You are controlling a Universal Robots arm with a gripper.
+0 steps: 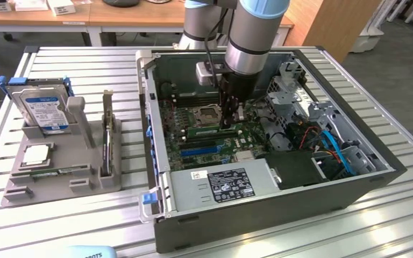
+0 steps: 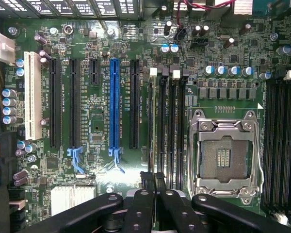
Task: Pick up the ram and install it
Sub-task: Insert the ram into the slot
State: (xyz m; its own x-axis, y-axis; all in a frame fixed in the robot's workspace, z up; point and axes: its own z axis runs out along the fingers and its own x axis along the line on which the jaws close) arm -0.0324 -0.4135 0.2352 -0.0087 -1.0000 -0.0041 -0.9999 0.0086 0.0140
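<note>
The ram point(image 1: 198, 131) is a thin green stick standing on edge in the memory slot just beside the empty processor socket point(image 1: 206, 114), inside the open computer case. My gripper point(image 1: 228, 124) reaches straight down onto it, fingers drawn together on its upper edge. In the wrist view the ram point(image 2: 151, 126) is a narrow line running along the first of several parallel memory slots. The gripper point(image 2: 154, 178) is shut on it, next to the socket point(image 2: 225, 158).
A grey holder point(image 1: 84, 185) on the exterior view's left carries a hard drive point(image 1: 45, 110), a silver chip point(image 1: 36, 155), an upright dark card point(image 1: 107, 142) and another green stick point(image 1: 57, 172) lying flat. Drive cage point(image 1: 300, 102), cables point(image 1: 335, 148) and power supply point(image 1: 225, 185) crowd the case.
</note>
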